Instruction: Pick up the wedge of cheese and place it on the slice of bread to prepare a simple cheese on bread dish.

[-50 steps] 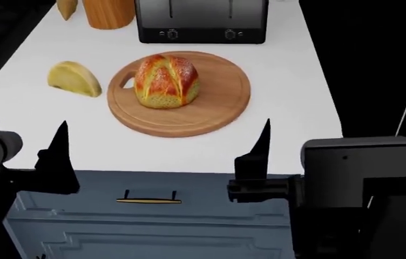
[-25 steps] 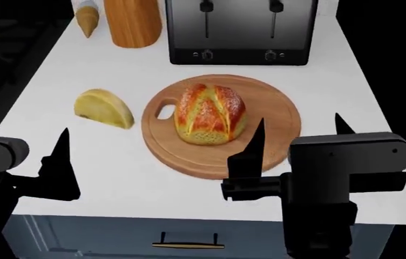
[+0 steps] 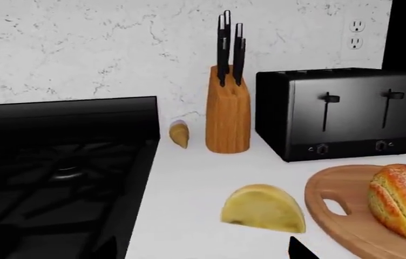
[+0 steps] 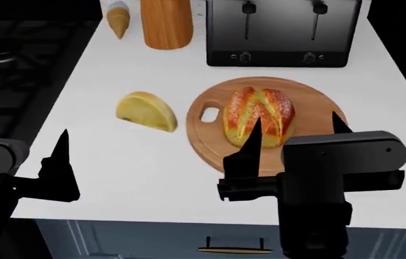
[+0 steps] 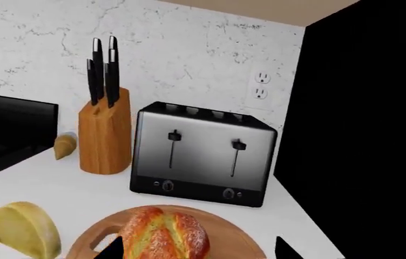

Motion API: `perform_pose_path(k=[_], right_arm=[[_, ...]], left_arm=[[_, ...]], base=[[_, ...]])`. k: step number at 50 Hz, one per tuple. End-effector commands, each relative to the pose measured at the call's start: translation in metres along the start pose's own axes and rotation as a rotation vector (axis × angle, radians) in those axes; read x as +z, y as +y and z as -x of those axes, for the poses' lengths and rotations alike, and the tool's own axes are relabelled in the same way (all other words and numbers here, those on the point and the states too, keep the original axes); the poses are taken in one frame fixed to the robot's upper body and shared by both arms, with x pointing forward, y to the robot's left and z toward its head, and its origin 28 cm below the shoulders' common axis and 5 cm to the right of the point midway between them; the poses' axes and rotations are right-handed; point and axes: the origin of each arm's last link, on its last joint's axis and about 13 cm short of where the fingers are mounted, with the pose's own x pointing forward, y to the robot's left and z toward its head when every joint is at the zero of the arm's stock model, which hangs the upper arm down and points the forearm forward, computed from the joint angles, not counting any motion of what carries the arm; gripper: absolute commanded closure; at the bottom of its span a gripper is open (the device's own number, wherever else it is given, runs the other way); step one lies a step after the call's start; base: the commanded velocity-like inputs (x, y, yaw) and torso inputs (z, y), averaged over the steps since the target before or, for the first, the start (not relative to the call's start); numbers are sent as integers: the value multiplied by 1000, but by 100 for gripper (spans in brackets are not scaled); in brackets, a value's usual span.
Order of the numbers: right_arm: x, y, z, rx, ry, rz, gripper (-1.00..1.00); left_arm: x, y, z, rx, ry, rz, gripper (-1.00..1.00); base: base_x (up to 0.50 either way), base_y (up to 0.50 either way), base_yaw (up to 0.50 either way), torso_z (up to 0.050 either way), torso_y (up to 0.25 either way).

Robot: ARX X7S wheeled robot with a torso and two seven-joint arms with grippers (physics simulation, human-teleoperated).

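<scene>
Wedge of cheese [image 4: 146, 110] unobstructed, slice of bread [image 4: 258, 116] partly hidden

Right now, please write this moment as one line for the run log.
cheese wedge: on counter, untouched | bread: on wooden board | left gripper: open, empty | right gripper: open, empty | placement: not yet done

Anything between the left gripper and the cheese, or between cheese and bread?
Nothing visible. Bare counter lies between the left gripper and the wedge of cheese. From there to the slice of bread, only the round wooden board's low rim and handle hole.
</scene>
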Motion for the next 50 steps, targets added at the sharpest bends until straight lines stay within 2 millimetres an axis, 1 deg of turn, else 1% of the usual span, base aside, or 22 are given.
perform_pose_path(k=[1, 14, 23, 31, 50], right_arm=[[-1, 2, -1, 13, 0, -3, -100], [-1, 2, 0, 27, 1, -21, -100], [0, 2, -1, 35, 1, -31, -100], [-1, 0, -2, 28, 1, -44, -100], [1, -1, 0, 27, -2, -50, -100]], left_arm=[[-1, 0, 0, 0, 0, 0, -100], [-1, 0, -1, 2, 8, -1, -100], [-1, 0, -1, 3, 7, 0, -100], [-1, 1, -1, 7, 4, 0, -100], [-1, 0, 0, 14, 6, -2, -100]], base=[[0, 320, 0, 0, 0], [17, 320, 0, 0, 0], [124, 246, 0, 0, 0], [192, 108, 0, 0, 0], [201, 2, 0, 0, 1]])
